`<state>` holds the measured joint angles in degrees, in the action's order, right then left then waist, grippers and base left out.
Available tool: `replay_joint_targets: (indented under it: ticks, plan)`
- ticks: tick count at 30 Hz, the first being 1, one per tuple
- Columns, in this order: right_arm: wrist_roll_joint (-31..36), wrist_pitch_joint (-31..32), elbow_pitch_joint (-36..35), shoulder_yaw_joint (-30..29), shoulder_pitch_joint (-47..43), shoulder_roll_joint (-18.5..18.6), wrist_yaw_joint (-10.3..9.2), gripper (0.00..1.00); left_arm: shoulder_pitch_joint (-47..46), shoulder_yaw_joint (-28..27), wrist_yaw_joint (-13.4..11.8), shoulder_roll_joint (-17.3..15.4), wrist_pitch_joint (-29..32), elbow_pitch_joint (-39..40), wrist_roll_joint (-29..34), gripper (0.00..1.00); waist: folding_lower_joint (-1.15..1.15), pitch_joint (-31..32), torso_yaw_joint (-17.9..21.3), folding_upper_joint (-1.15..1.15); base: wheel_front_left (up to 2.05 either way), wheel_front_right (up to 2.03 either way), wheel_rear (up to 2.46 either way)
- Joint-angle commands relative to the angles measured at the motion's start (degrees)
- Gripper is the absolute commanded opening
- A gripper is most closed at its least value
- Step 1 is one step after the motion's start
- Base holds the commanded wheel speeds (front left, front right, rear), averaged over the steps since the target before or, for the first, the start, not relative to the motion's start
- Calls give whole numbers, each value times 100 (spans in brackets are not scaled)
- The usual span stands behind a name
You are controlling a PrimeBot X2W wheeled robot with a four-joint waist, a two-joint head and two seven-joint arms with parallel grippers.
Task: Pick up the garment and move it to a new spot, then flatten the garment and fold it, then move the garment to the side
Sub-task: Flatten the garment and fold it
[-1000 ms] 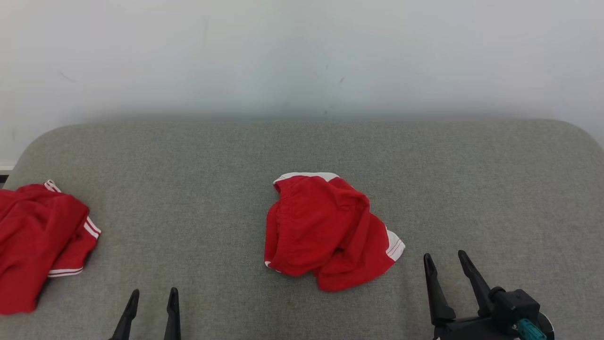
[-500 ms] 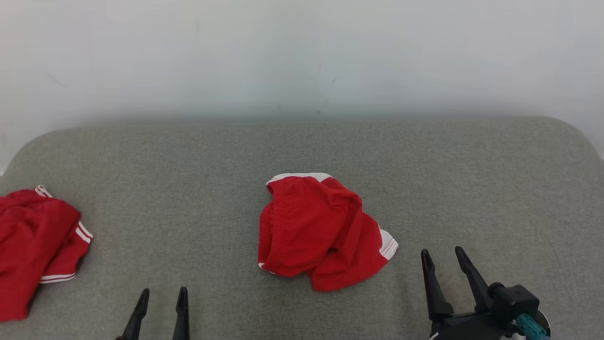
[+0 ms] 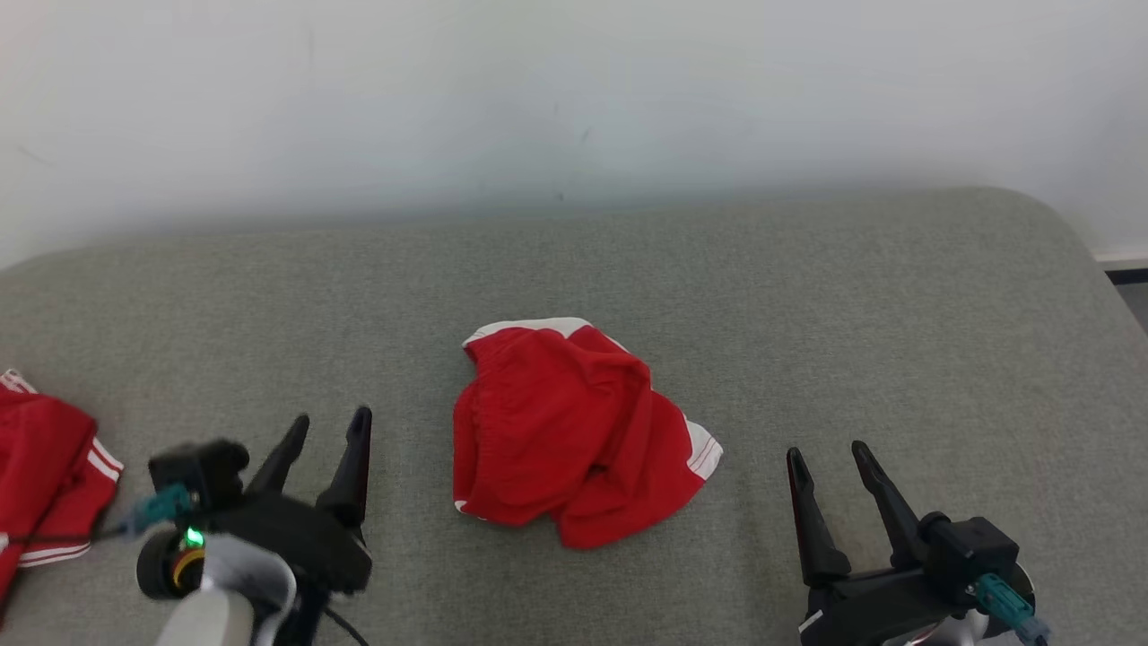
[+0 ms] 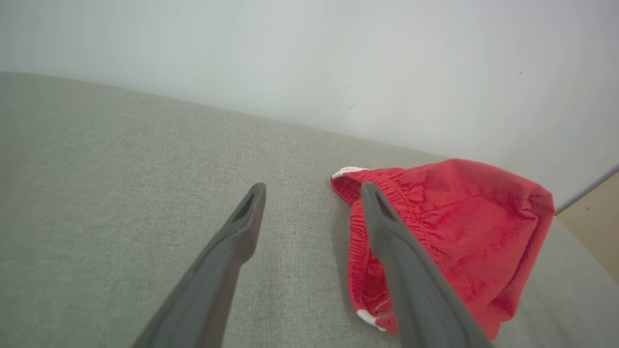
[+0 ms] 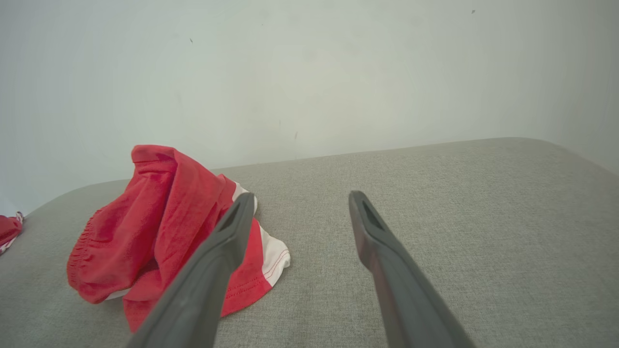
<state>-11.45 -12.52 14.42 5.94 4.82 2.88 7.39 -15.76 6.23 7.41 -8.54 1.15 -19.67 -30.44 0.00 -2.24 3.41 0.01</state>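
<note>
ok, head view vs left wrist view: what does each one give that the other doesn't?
Head view: the right gripper, open, to the right of the crumpled red garment, and a second red garment at the left edge of the grey cushion. Left wrist view: the gathered waistband close up, beside that gripper's finger. Both: the crumpled garment, the open left gripper, the cushion and the white wall.

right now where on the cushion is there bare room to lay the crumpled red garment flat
Widest bare stretch: the grey cushion right of the crumpled red garment, out to its rounded right edge. The strip behind it, up to the wall, is bare. Tighter: the gap toward the second red garment at left, where the left gripper hovers.
</note>
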Motion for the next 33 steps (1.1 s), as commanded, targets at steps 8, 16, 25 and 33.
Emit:
replay_joint_targets:
  ticks: [8,16,25,33]
  plan:
    - [-90,44,-187,197,178,1,20,100,-1518,3,-170,-198,1236,-1019,-334,100,0,-543,774,-1,0,0,0]
    - [-193,-51,-224,344,312,2,20,100,-2485,45,-590,-283,1788,-2050,-191,100,0,-1072,1392,-1,0,0,0]
    - [-255,-163,-112,365,413,-1,20,100,-2909,229,-669,-305,2010,-2766,-97,100,0,-1238,1576,-1,0,0,0]
    - [-310,-210,-32,486,504,2,20,100,-3126,403,-343,-148,1709,-2961,-96,0,0,-1160,1498,-1,0,0,0]
